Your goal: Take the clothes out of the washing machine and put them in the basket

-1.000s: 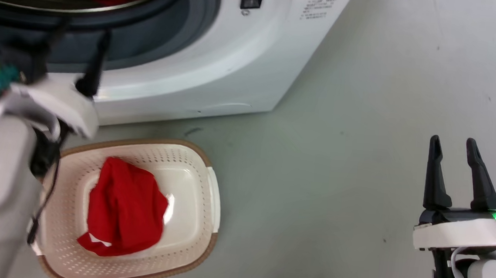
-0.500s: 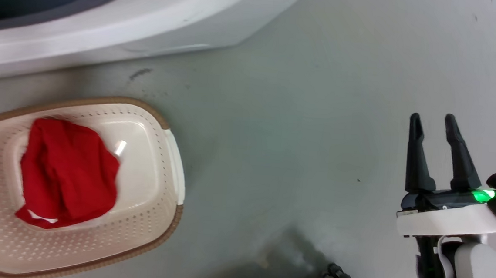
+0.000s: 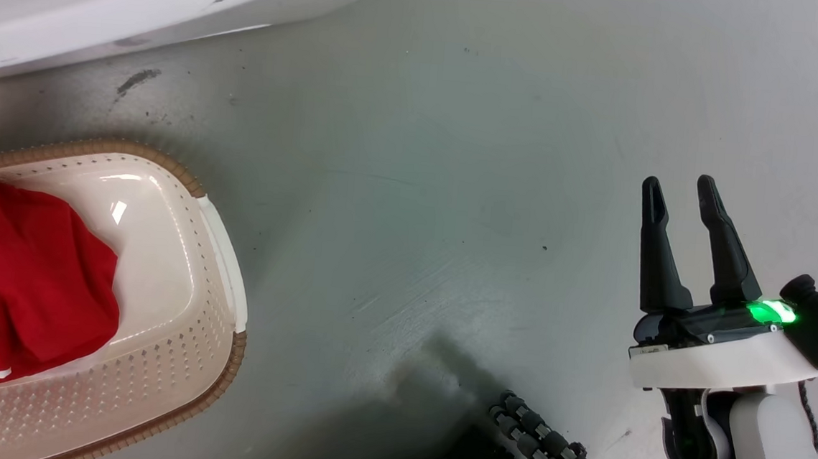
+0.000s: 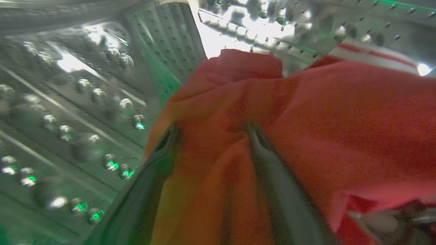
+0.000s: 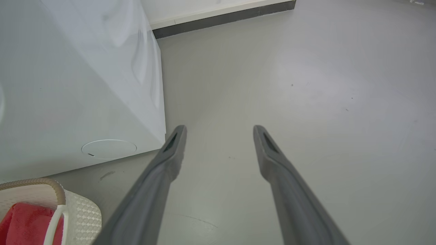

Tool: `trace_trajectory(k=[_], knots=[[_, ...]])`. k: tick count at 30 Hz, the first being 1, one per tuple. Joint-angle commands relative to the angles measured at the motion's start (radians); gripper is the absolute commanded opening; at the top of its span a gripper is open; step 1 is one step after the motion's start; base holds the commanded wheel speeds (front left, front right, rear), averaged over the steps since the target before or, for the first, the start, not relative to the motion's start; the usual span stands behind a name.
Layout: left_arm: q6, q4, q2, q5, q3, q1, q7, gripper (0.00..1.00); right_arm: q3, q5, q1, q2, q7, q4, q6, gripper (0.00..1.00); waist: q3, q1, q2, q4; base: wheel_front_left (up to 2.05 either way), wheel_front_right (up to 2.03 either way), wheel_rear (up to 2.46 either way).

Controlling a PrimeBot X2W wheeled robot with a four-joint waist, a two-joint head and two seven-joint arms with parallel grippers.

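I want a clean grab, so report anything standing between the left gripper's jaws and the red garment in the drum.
Nothing visible does. In the left wrist view the left gripper has its jaws spread and pressed straight into the bright red soft fabric garment lying in the shiny perforated steel drum, with a fold of it bulging between them.

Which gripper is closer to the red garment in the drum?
Left. The left gripper is inside the drum, open and touching the garment. The right gripper hangs open above the floor, outside the washer.
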State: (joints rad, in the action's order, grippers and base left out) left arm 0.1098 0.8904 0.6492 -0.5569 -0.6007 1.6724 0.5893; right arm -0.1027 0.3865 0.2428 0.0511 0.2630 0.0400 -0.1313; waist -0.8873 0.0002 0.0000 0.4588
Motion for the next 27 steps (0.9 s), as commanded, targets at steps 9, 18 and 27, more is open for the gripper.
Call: trace_trajectory(k=[9, 18, 27], knots=[[0.008, 0.099, -0.026, -0.013, -0.029, 0.019, 0.03, 0.0, 0.029, 0.01, 0.016, -0.001, 0.003, -0.008, 0.001, 1.0, -0.014, -0.0002, 0.0, -0.002, 0.0, 0.0, 0.0], [0.017, 0.091, -0.005, -0.019, -0.047, 0.044, -0.077, 0.0, 0.01, -0.024, 0.034, -0.001, 0.003, -0.018, 0.001, 1.0, -0.001, -0.0002, 0.0, -0.009, 0.0, 0.0, 0.0], [0.02, 0.088, -0.034, -0.012, -0.068, -0.011, -0.381, 0.0, 0.058, -0.089, 0.046, -0.001, 0.003, -0.006, 0.001, 1.0, 0.096, -0.0002, 0.0, -0.083, 0.0, 0.0, 0.0]])
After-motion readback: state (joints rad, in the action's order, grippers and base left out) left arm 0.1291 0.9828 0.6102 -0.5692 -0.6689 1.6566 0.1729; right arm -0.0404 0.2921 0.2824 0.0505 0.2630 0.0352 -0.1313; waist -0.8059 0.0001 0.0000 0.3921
